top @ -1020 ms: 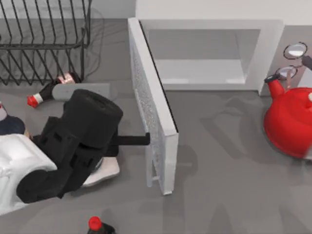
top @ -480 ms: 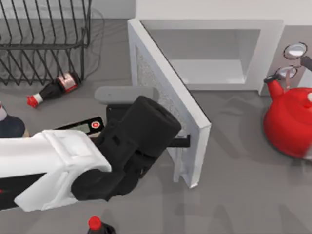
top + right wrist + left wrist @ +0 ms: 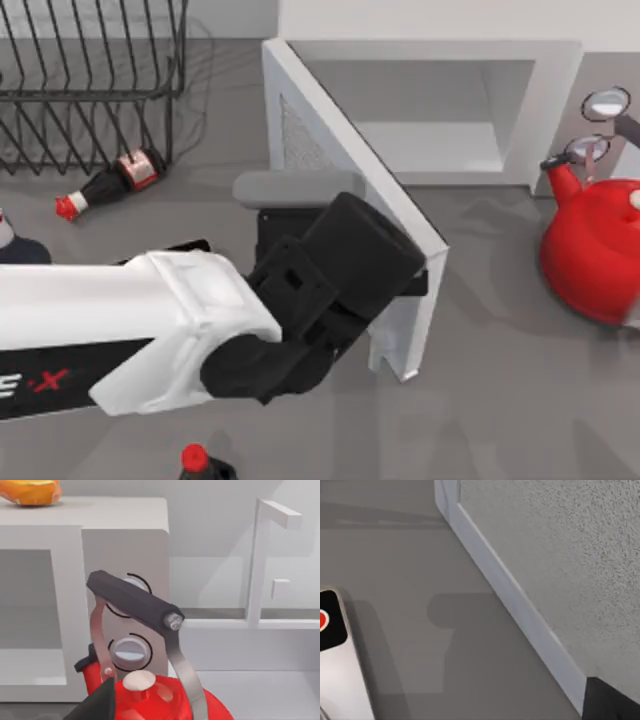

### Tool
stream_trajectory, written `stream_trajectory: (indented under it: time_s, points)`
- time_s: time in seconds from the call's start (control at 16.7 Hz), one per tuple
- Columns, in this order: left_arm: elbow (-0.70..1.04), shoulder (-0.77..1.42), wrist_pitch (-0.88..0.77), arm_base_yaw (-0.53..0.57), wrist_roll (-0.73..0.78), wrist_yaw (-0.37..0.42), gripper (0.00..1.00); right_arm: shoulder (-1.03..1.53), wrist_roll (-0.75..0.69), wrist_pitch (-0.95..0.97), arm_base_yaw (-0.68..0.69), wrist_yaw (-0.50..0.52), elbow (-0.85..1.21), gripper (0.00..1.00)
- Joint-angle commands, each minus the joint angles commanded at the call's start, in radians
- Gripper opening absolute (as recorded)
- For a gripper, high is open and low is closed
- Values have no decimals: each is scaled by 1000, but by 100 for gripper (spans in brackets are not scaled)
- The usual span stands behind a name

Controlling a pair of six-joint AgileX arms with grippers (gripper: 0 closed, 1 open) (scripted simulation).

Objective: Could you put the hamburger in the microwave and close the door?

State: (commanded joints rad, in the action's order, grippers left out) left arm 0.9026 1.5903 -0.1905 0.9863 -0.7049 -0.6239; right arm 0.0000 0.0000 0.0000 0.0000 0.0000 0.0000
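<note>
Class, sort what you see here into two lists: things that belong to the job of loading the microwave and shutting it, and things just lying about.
Job:
microwave
door, half open
left hand, at the door's outer face

Lying about:
red kettle
dish rack
bottle lying by the rack
bottle with red cap at the near edge
scale
orange item on the microwave

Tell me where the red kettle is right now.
In the top view the kettle stands at the table's right edge, just in front of the microwave's dial panel, apart from the half-open door.
</note>
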Motion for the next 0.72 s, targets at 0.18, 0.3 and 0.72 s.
stream_trajectory:
  time_s: [0.18, 0.3, 0.72]
  points:
    - [130, 105, -46, 58, -50, -40, 0, 0, 0, 0, 0, 0, 0, 100]
    - [206, 171, -75, 93, -84, -60, 0, 0, 0, 0, 0, 0, 0, 100]
    - [265, 226, -106, 118, -117, -67, 0, 0, 0, 0, 0, 0, 0, 100]
